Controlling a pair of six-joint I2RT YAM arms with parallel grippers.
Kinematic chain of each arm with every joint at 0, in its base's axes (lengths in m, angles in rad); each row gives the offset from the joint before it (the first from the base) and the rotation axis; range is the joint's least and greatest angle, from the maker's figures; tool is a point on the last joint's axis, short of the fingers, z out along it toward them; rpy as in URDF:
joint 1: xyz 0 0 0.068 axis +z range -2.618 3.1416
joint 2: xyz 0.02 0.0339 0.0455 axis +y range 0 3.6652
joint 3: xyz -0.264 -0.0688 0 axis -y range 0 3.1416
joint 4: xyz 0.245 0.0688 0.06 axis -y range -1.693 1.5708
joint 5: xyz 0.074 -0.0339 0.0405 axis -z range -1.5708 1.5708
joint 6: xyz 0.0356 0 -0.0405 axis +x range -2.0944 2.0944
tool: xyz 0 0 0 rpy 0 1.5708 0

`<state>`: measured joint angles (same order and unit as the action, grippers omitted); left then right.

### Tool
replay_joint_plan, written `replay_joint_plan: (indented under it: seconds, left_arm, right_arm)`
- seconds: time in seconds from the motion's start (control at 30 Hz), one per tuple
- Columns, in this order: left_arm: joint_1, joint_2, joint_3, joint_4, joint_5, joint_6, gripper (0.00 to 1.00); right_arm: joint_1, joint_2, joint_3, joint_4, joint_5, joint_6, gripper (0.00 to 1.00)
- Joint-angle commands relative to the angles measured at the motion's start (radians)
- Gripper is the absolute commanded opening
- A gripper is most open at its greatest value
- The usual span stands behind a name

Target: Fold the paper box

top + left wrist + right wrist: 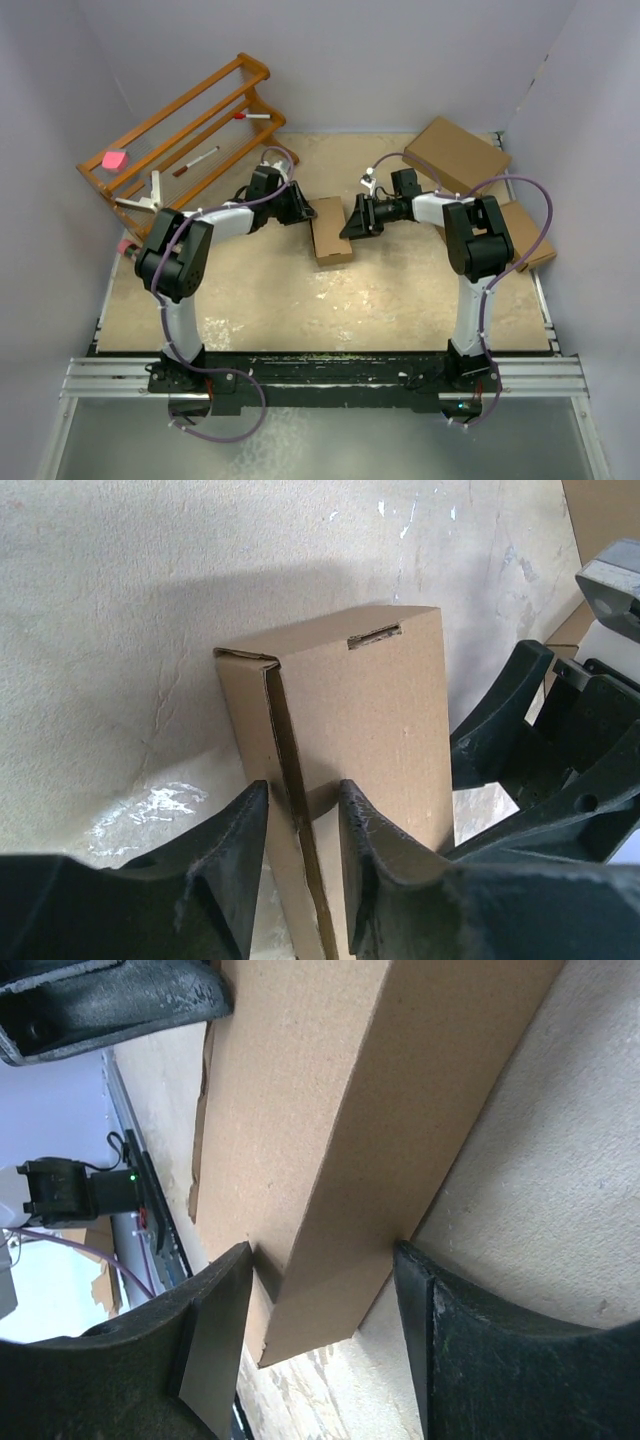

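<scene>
The paper box (331, 232) is folded up into a small closed brown box lying flat mid-table. My left gripper (305, 213) is at its far left edge. In the left wrist view its jaws (303, 798) close over the box's (350, 700) left top edge, one finger on the side wall and one on the lid. My right gripper (350, 222) is at the near right edge. In the right wrist view its jaws (322, 1260) close over the box's (330, 1130) long edge, one fingertip on the lid and one at the foot of the side wall.
A larger brown box (456, 153) lies at the back right, with another flat brown box (528, 240) beside the right arm. A wooden rack (180, 135) with pens and a pink piece stands at the back left.
</scene>
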<state>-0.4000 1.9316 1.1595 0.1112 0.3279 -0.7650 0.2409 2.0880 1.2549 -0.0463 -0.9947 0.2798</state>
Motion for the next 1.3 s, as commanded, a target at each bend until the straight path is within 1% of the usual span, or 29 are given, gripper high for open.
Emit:
replay_joint_plan:
  seconds: [0.0, 0.03, 0.13, 0.23, 0.27, 0.37, 0.4, 0.47, 0.6, 0.67, 0.73, 0.87, 1.13, 1.27]
  left_arm:
    - [0.0, -0.062, 0.004, 0.019, 0.012, 0.04, 0.4]
    - [0.0, -0.086, -0.004, 0.022, 0.013, 0.05, 0.42]
    - [0.001, -0.174, -0.044, 0.031, -0.009, 0.077, 0.52]
    - [0.0, -0.266, -0.122, 0.054, -0.033, 0.118, 0.59]
    - [0.001, -0.298, -0.157, 0.071, -0.041, 0.124, 0.63]
    - [0.001, -0.387, -0.277, 0.151, -0.066, 0.113, 0.77]
    - [0.0, -0.409, -0.317, 0.185, -0.068, 0.095, 0.82]
    - [0.003, -0.437, -0.389, 0.246, -0.06, 0.055, 0.86]
    - [0.001, -0.424, -0.478, 0.345, -0.009, -0.054, 0.88]
    - [-0.003, -0.39, -0.514, 0.458, 0.031, -0.121, 0.88]
    - [-0.013, -0.352, -0.539, 0.547, 0.049, -0.178, 0.88]
    - [-0.042, -0.285, -0.523, 0.646, 0.063, -0.233, 0.88]
    - [-0.086, -0.177, -0.433, 0.658, 0.047, -0.254, 0.89]
    - [-0.102, -0.124, -0.383, 0.618, 0.036, -0.255, 0.89]
  right_arm:
    - [-0.004, -0.018, 0.045, -0.011, -0.04, -0.022, 0.63]
    - [-0.006, -0.023, 0.046, -0.007, -0.045, -0.021, 0.64]
    - [-0.008, -0.025, 0.046, 0.011, -0.049, -0.004, 0.66]
    - [-0.008, -0.005, 0.054, 0.018, -0.049, 0.01, 0.65]
    - [-0.008, 0.001, 0.054, 0.018, -0.043, 0.011, 0.64]
    - [-0.008, 0.02, 0.052, 0.02, -0.044, 0.022, 0.59]
    - [-0.009, 0.023, 0.049, 0.023, -0.043, 0.028, 0.56]
    - [-0.014, 0.025, 0.04, 0.033, -0.038, 0.039, 0.46]
    - [-0.043, 0.046, 0.012, 0.041, -0.068, 0.043, 0.34]
    - [-0.059, 0.059, 0.003, 0.044, -0.091, 0.043, 0.3]
    - [-0.068, 0.067, -0.005, 0.047, -0.102, 0.043, 0.29]
    - [-0.073, 0.069, -0.012, 0.051, -0.108, 0.043, 0.28]
    - [-0.091, 0.086, -0.017, 0.048, -0.108, 0.047, 0.25]
    - [-0.09, 0.089, -0.017, 0.042, -0.104, 0.045, 0.23]
